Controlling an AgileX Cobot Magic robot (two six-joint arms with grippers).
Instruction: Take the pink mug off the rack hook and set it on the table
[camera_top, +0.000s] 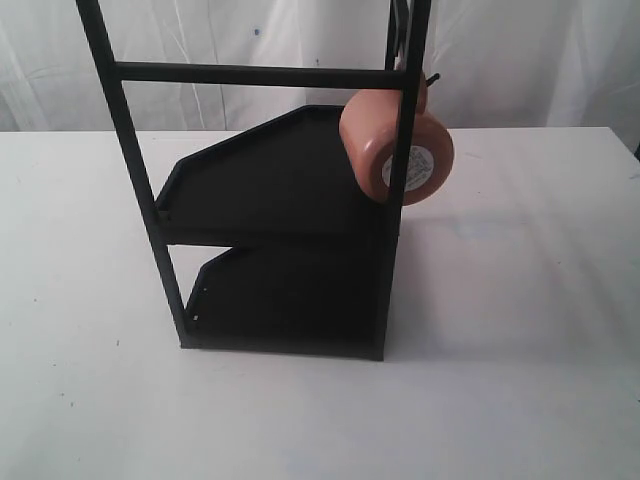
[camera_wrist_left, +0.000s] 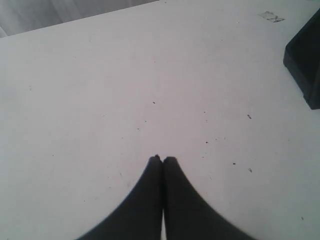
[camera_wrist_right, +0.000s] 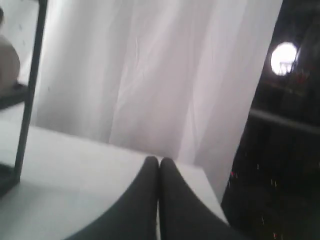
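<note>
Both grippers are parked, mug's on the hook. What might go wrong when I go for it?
The rack hook has an upturned tip: pulling the pink mug straight off may snag it and drag the rack. An upright crosses the mug in the exterior view, so a sideways approach may hit it. The right gripper is shut; it must open first.

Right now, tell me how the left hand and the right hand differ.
The left hand points nearly level, out over the table. The right hand points a little higher, toward the white curtain past the table's edge. The left hand's view catches a corner of the rack, while the right hand's view catches a rack upright. Both hands are shut and empty.
</note>
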